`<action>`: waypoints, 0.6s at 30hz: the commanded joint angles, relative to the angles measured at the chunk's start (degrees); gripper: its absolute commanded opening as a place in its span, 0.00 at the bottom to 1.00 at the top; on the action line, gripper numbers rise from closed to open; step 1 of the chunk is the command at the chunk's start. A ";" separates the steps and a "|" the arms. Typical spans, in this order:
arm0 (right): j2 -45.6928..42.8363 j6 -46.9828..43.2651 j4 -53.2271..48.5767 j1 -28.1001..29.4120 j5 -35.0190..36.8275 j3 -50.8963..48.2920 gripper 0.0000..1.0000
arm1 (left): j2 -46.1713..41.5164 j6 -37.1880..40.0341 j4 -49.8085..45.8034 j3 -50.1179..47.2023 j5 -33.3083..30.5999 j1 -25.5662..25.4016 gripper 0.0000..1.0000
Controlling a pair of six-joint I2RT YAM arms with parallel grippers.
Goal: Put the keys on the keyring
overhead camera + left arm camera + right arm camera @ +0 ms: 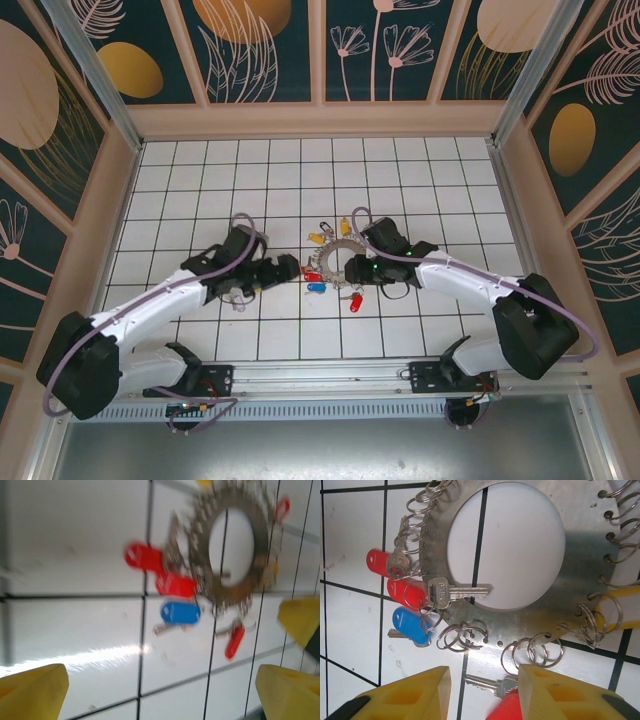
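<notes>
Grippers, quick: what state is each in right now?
Left gripper: open, holding nothing.
Right gripper: partly open, holding nothing.

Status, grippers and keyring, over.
Left gripper open, empty. Right gripper open at keyring rim, nothing in its gap. Several keys hooked on. No obstruction seen.
</notes>
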 commanded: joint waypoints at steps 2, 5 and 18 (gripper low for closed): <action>0.65 0.63 1.92 1.03 1.40 2.36 0.40 | -0.57 1.56 -11.63 -3.36 -11.39 10.45 0.98; 1.04 0.65 1.66 1.55 2.12 3.52 0.40 | -1.49 0.92 -8.61 -5.41 -13.19 13.89 0.96; -0.65 0.49 1.22 2.04 6.26 3.90 0.40 | 5.57 -4.91 12.63 -15.82 7.75 10.64 0.79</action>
